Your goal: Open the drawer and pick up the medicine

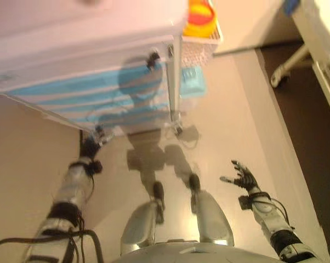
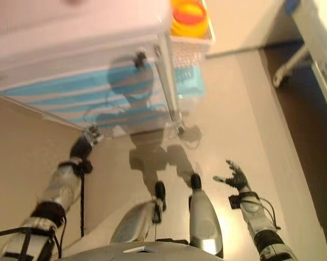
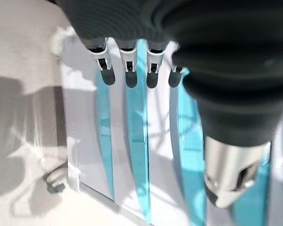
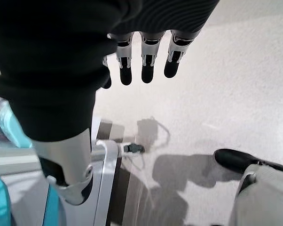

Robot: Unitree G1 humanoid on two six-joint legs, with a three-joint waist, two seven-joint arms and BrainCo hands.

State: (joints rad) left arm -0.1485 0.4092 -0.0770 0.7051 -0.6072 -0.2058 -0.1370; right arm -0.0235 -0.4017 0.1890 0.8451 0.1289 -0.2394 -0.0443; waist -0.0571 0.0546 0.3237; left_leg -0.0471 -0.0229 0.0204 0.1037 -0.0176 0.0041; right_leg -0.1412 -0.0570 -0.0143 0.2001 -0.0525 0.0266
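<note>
A white wheeled drawer cabinet with teal drawer fronts stands on the floor ahead; its drawers look shut. No medicine is in sight. My left hand is at the cabinet's lower left corner, close to the bottom drawers. In the left wrist view its fingers are straight and open in front of the teal drawer fronts, holding nothing. My right hand hangs open and empty over the bare floor to the right of the cabinet; its straight fingers show in the right wrist view.
A white wire basket with a yellow and red object hangs on the cabinet's right side, with a teal box below it. A white furniture leg and a dark floor strip lie at the right. The cabinet's caster shows.
</note>
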